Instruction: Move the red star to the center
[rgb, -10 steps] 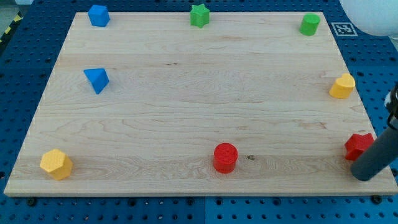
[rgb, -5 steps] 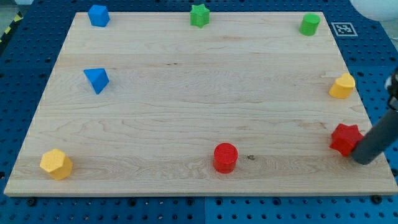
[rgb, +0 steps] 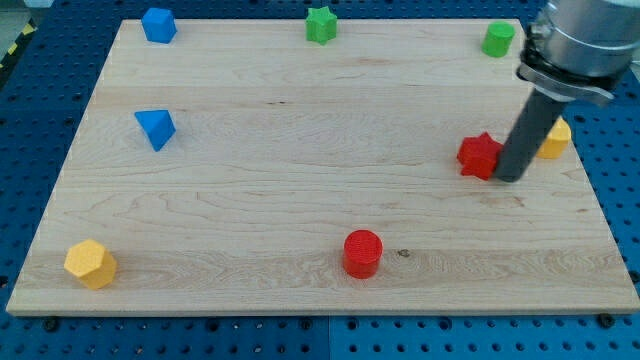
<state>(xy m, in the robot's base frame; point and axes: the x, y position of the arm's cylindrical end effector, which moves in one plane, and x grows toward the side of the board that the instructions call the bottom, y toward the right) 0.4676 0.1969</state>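
Note:
The red star lies on the wooden board at the view's right, a little above mid-height. My tip stands right against the star's right side, touching it. The dark rod rises from there toward the view's upper right and covers part of the yellow block behind it.
A red cylinder sits at bottom centre. A yellow block is at the right edge just right of the rod. A green cylinder, green star, blue block, blue triangular block and yellow hexagonal block lie elsewhere.
My tip has swept up and to the left from the board's lower right edge, pushing the red star with it up and leftward. The other blocks have not moved.

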